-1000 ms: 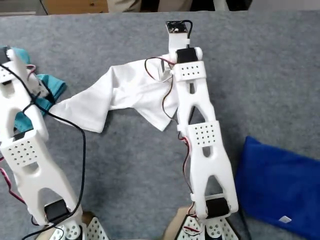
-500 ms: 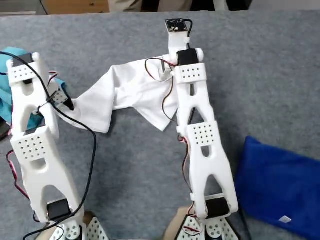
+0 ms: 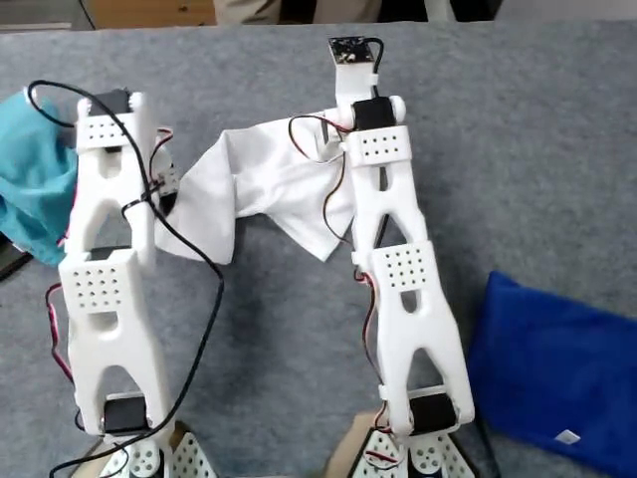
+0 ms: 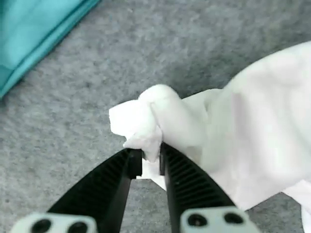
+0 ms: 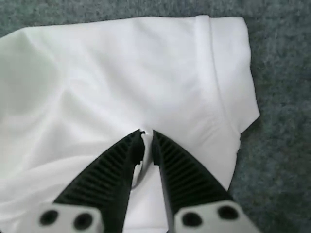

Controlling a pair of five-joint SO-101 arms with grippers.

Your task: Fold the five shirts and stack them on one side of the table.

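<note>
A white shirt (image 3: 261,189) lies crumpled across the grey table between the two arms. My left gripper (image 4: 150,162) is shut on a bunched corner of the white shirt (image 4: 233,131), lifted a little off the cloth surface; in the high view the left gripper (image 3: 167,189) sits at the shirt's left end. My right gripper (image 5: 147,141) is shut on a pinch of the white shirt (image 5: 121,73) near its sleeve, and the right gripper (image 3: 333,144) is at the shirt's far right edge in the high view.
A teal shirt (image 3: 35,179) is heaped at the table's left edge, also seen as the teal shirt (image 4: 34,29). A folded blue shirt (image 3: 557,368) lies at the front right. The grey table (image 3: 269,339) shows between the arm bases.
The left arm has swung right from over the teal shirt, carrying the white shirt's left corner inward, so the shirt is more bunched. The right arm has kept still.
</note>
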